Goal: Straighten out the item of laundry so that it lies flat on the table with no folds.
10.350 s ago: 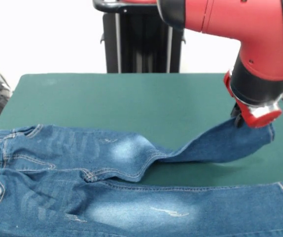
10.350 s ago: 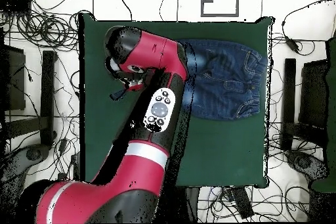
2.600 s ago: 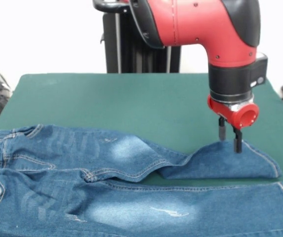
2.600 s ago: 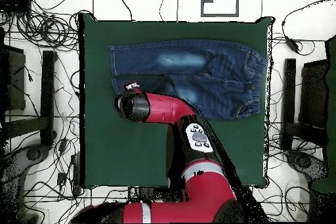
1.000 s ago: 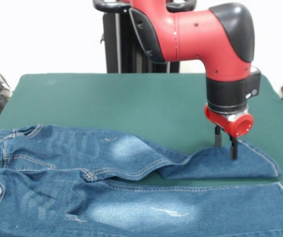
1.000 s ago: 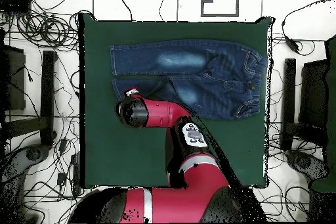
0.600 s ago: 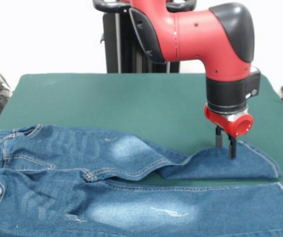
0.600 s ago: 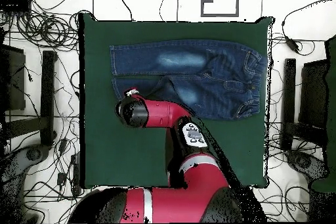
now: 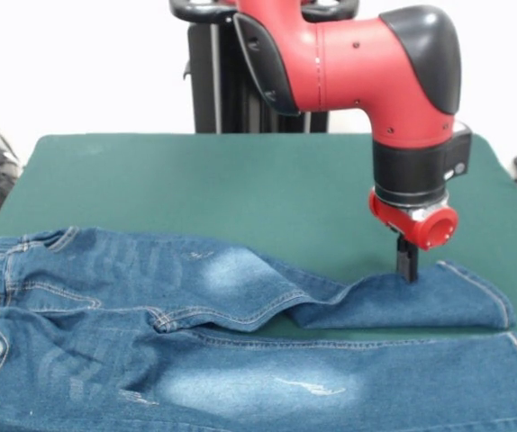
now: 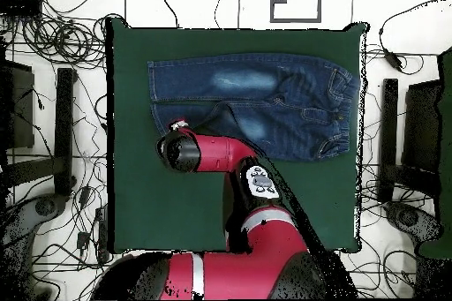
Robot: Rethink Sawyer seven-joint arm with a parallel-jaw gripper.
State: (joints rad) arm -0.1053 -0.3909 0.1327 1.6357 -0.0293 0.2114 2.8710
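While gripper (image 9: 407, 263) sits pinched shut on jeans (image 9: 240, 342), leg fabric right below it: grip set for pulling that folded leg flat, prob.

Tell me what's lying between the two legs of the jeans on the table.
Only a narrow wedge of bare green table shows between the two legs of the jeans in the front view. The gripper stands on the far, folded leg, not in the gap.

Front view sits low and close across the table (image 9: 195, 171); overhead looks straight down; both share the jeans (image 9: 150, 306).
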